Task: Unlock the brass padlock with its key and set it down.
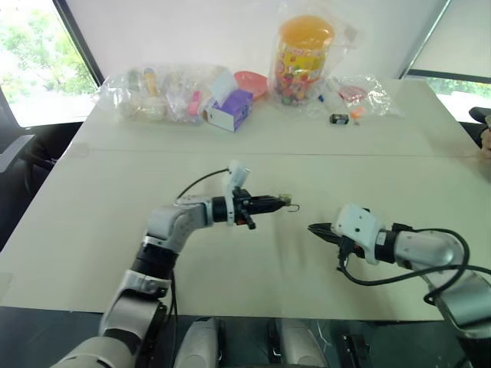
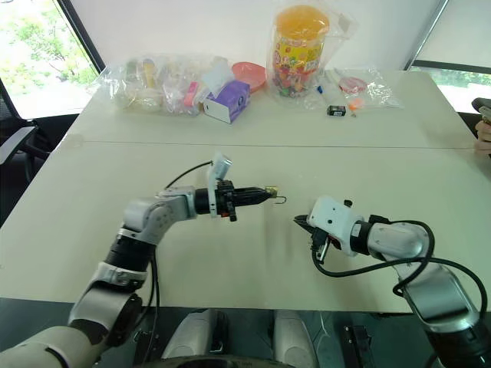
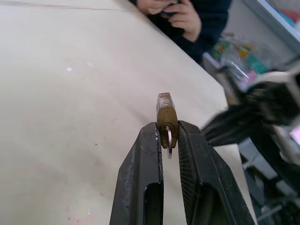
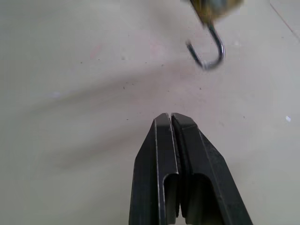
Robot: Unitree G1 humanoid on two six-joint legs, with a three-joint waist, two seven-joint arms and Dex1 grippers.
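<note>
The brass padlock (image 3: 167, 112) is pinched between the tips of my left gripper (image 1: 278, 201), held above the middle of the table. Its thin silvery loop (image 4: 208, 54) hangs open like a hook past the lock body (image 1: 285, 198). A thin silvery piece (image 3: 169, 140) sits at the lock's near end between the fingers; it may be the key, I cannot tell. My right gripper (image 1: 311, 228) hovers a short way to the right of the padlock and lower, fingers shut with nothing in them (image 4: 171, 117), pointing towards the lock.
Along the table's far edge lie clear plastic bags of small items (image 1: 153, 93), a purple box (image 1: 230, 110), a pink bowl (image 1: 252, 80), a bagged candy jar (image 1: 303, 57) and a small black object (image 1: 338, 118). A person's hands (image 3: 178, 14) show beyond the table's right side.
</note>
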